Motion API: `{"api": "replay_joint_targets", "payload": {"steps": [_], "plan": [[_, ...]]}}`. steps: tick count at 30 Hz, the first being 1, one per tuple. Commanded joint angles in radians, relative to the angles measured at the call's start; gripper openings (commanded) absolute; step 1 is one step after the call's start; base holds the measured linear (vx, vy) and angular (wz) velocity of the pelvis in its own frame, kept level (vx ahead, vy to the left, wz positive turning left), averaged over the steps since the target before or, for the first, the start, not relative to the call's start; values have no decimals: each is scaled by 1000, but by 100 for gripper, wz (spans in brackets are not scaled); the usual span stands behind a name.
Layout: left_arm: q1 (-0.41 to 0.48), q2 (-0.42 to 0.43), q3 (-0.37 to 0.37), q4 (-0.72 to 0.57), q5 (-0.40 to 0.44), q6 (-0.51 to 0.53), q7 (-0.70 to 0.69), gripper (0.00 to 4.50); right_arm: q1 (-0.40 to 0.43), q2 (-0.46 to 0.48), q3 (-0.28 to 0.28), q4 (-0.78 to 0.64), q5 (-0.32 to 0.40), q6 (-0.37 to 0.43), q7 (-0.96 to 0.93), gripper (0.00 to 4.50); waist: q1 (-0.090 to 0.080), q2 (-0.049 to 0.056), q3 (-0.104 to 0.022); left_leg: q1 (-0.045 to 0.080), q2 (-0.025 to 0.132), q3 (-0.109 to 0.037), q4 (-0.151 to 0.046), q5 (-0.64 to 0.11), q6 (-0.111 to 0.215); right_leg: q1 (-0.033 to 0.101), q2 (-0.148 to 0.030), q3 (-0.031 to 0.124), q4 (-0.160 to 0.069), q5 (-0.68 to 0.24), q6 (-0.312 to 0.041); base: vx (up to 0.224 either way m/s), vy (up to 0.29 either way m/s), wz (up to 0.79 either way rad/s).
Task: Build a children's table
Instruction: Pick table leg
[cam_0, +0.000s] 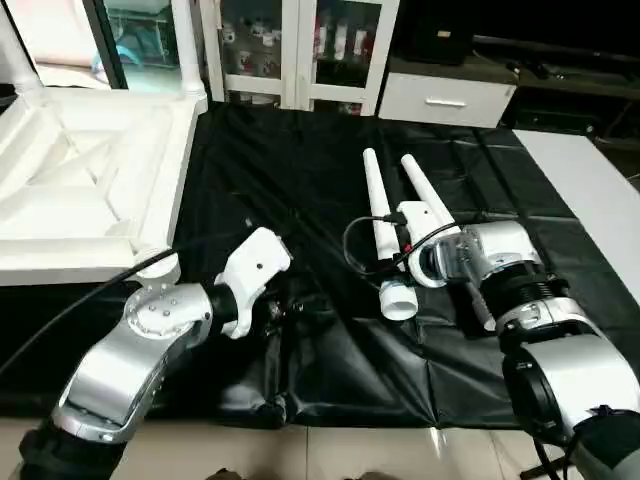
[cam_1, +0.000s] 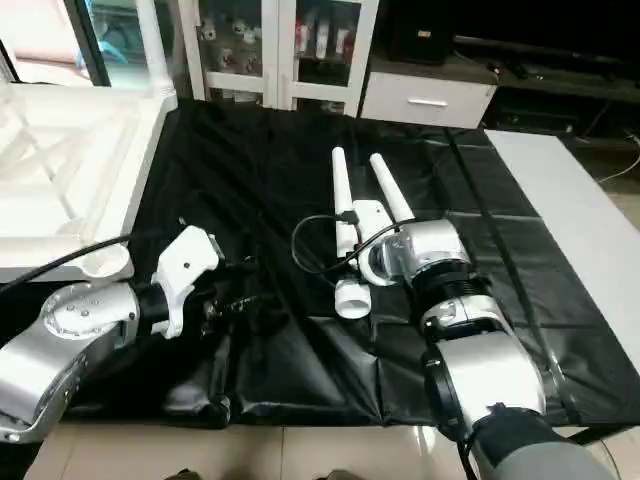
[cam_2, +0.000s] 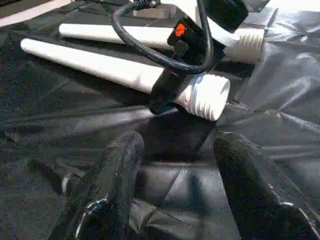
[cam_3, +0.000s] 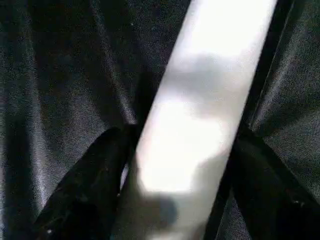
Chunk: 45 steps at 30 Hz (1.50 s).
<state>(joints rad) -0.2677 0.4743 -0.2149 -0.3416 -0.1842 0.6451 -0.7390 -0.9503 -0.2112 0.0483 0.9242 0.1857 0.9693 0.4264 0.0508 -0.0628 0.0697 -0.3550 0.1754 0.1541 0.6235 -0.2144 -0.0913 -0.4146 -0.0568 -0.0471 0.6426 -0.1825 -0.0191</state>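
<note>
From the head camera, the right gripper (cam_0: 405, 232) is down over the nearer of two white legs (cam_0: 381, 215) lying side by side on the black sheet (cam_0: 300, 170), close to that leg's threaded wide end. The second leg (cam_0: 422, 190) lies just beside it, on the gripper's outer side. The left gripper (cam_0: 283, 300) hangs low over bare sheet, well to the left of both legs. The white tabletop (cam_0: 90, 190) lies underside up beyond the left arm, with one leg standing in each far corner socket (cam_0: 188, 45).

In the left wrist view, the left fingers (cam_2: 107, 185) stand apart with nothing between them but wrinkled sheet; ahead lie the two legs with the right gripper on the nearer one.

In the right wrist view, the right fingers (cam_3: 82, 187) flank the white leg (cam_3: 200, 110), one on each side and hard against it; whether they are clamped on it I cannot tell.
</note>
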Motion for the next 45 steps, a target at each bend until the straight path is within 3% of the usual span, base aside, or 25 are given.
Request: {"api": "replay_joint_targets", "payload": {"steps": [1,10,14,20,21,22,25,26,27,28,30,31,32,33,34,36,37,38,39,41,42,45], "plan": [[-17,0,-12,7,0,-9,-4,269,6,-14,-5,14,2,11,21,276,3,29,-71,-2,42,-5,-80,-151,-39,58,-73,48,-71,-149,-233,0,0,0],[-16,-1,-11,9,8,-20,14,269,21,-30,-17,21,-6,2,34,199,6,27,-71,-2,43,-4,-80,-148,-36,59,-74,47,-70,-145,-242,0,0,0],[-21,-18,10,13,5,-17,38,269,27,-34,-28,6,2,-1,40,189,7,26,-70,-2,44,-4,-80,-155,-38,59,-73,48,-71,-161,-237,0,0,0],[-68,-100,85,58,11,-29,158,269,90,-45,-88,-174,59,-23,57,187,15,19,-75,-2,43,-4,-78,-109,-23,65,-73,48,-71,-124,-221,0,0,0],[-97,-143,127,71,-4,-29,209,269,146,-52,-129,-317,103,-39,76,187,13,14,-75,-4,42,-3,-78,-106,-19,65,-72,48,-71,-122,-224,0,0,0],[-101,-151,135,71,-11,-26,215,269,158,-54,-136,-343,108,-51,80,187,21,14,-74,-3,43,-1,-75,-94,-13,67,-74,51,-73,-103,-215,0,0,0],[-125,-200,180,63,-64,-3,243,269,244,-62,-179,-528,148,-143,111,186,21,14,-75,-3,44,-2,-76,-83,0,65,-75,49,-73,-92,-218,0,0,0],[-125,-200,180,63,-64,-3,243,269,244,-62,-179,-528,148,-143,111,186,22,11,-76,-4,42,-2,-77,-88,6,66,-73,48,-72,-105,-216,0,0,0],[-132,-211,182,63,-67,-13,250,269,280,-60,-192,-600,163,-210,139,186,19,12,-74,-7,42,-3,-78,-94,8,66,-73,47,-73,-120,-215,0,0,0],[-159,-249,190,68,-80,-26,273,269,373,-40,-226,-779,207,-349,197,186,22,12,-71,-5,45,0,-78,-122,17,63,-76,50,-84,-162,-194,0,0,0],[-178,-273,200,73,-102,-18,279,269,407,-33,-230,-846,218,-385,207,186,27,14,-74,-3,46,0,-76,-104,26,62,-75,52,-81,-139,-185,0,0,0],[-212,-324,231,73,-174,25,277,287,446,-17,-238,-928,241,-383,207,186,26,13,-74,-4,45,-2,-79,-93,32,63,-72,49,-80,-130,-192,0,0,0],[-215,-329,234,73,-181,29,276,297,449,-16,-239,-935,243,-382,207,186,27,12,-72,-3,45,-1,-79,-95,32,61,-72,49,-82,-138,-199,0,0,0],[-252,-384,277,69,-278,71,279,304,470,-2,-240,-982,263,-376,214,186,27,16,-71,-2,44,-4,-80,-107,30,59,-71,47,-83,-157,-201,0,0,0],[-284,-428,313,69,-367,109,285,304,490,8,-235,-1020,280,-378,226,186,28,10,-71,-3,41,0,-77,-124,24,62,-74,49,-86,-188,-205,0,0,0],[-298,-445,328,69,-403,126,288,317,500,10,-230,-1036,284,-381,231,186,28,10,-67,-6,42,-3,-81,-153,24,59,-71,47,-94,-242,-195,0,0,0],[-316,-458,338,72,-451,157,287,331,515,16,-219,-1062,292,-389,238,186,28,11,-66,-6,38,-3,-80,-171,22,58,-72,46,-101,-307,-163,0,0,0],[-338,-468,342,77,-488,168,277,341,533,21,-200,-1091,294,-406,244,186,31,16,-66,-5,38,-4,-80,-171,21,56,-72,46,-102,-317,-156,0,0,0],[-357,-480,352,84,-522,179,274,346,549,24,-184,-1110,296,-423,247,186,31,22,-66,-6,38,-5,-80,-169,19,56,-72,46,-104,-318,-148,0,0,0],[-373,-493,368,91,-550,191,277,354,561,24,-174,-1122,296,-433,247,186,28,18,-68,-11,38,-8,-82,-146,22,60,-68,44,-101,-275,-144,0,0,0],[-384,-500,382,99,-577,211,280,369,573,20,-160,-1133,290,-443,255,186,28,22,-69,-9,39,-9,-82,-145,21,59,-68,44,-100,-270,-148,0,0,0],[-399,-501,398,114,-592,245,283,391,590,17,-143,-1154,284,-450,265,186,28,22,-70,-10,39,-8,-81,-127,27,61,-66,44,-98,-238,-151,0,0,0]]}}
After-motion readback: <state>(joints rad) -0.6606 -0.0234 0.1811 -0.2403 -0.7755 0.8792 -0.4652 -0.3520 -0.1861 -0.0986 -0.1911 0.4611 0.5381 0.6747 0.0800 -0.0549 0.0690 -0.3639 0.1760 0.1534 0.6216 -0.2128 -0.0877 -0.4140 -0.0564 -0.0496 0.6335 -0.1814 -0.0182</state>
